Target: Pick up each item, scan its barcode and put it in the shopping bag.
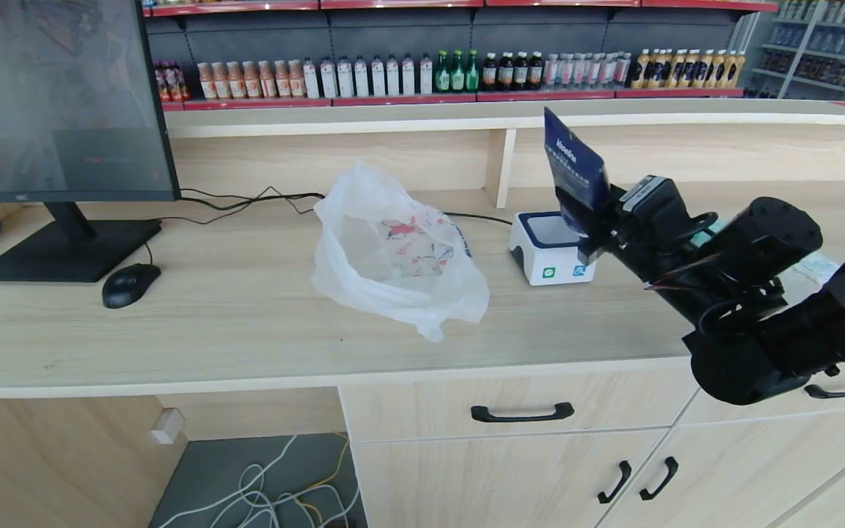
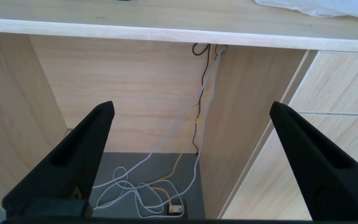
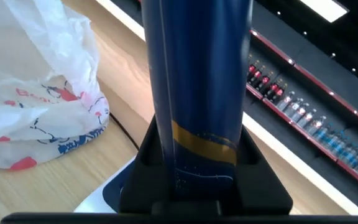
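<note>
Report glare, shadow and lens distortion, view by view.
Head view: the monitor mirrors the room faintly, and the counter edges bow slightly. Right wrist view: a ceiling light blazes white behind the blue box. Left wrist view: the left gripper is a dark silhouette over shaded floor.

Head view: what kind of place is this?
Probably a shop checkout: rows of drink bottles on red shelves, a small white box scanner and a white plastic shopping bag on the light wooden counter.

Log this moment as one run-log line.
step: scan | right gripper: shut on blue package, held over barcode scanner | left gripper: open, below counter | shopping bag: on counter, left of scanner
</note>
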Motion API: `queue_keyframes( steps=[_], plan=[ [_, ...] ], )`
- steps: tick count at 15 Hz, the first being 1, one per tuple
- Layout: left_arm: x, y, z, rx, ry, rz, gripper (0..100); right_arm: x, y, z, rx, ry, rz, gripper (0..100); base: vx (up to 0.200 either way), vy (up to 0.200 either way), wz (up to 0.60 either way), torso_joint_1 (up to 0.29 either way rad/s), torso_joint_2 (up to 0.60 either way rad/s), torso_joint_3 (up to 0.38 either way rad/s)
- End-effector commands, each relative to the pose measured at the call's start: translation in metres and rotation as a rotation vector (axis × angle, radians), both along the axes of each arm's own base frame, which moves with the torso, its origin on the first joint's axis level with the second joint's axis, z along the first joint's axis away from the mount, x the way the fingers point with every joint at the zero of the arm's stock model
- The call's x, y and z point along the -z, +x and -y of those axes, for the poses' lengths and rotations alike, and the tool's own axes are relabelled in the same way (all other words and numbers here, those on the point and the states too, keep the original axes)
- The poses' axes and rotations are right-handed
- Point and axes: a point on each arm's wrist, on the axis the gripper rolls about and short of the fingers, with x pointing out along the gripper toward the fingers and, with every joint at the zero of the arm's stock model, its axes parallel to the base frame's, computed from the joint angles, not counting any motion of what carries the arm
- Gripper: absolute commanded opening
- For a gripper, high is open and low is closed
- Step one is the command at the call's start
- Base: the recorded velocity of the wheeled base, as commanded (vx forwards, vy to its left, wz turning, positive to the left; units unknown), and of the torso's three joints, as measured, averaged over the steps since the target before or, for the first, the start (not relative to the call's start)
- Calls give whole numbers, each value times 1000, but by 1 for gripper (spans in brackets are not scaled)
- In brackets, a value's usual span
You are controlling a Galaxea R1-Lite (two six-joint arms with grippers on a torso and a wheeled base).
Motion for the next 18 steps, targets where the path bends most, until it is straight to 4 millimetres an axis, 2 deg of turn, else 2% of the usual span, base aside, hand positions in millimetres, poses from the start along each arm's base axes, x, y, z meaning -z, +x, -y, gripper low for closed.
queue_keyframes(
  steps=[1, 5, 9, 18],
  plan=[
    [0, 0, 0, 1, 2, 3, 100, 10, 8, 4, -5, -38, -3, 0, 0, 0, 0, 0, 0, 0],
    [-1, 0, 0, -1, 8, 6, 100, 29, 17, 11, -65, -146, 1, 0, 0, 0, 0, 0, 0, 0],
    [0, 0, 0, -1, -2, 5, 100, 13, 31, 13, -96, -171, 107, 0, 0, 0, 0, 0, 0, 0],
    [0, 0, 0, -1, -5, 5, 100, 28, 38, 18, -86, -212, 98, 0, 0, 0, 0, 0, 0, 0]
  ],
)
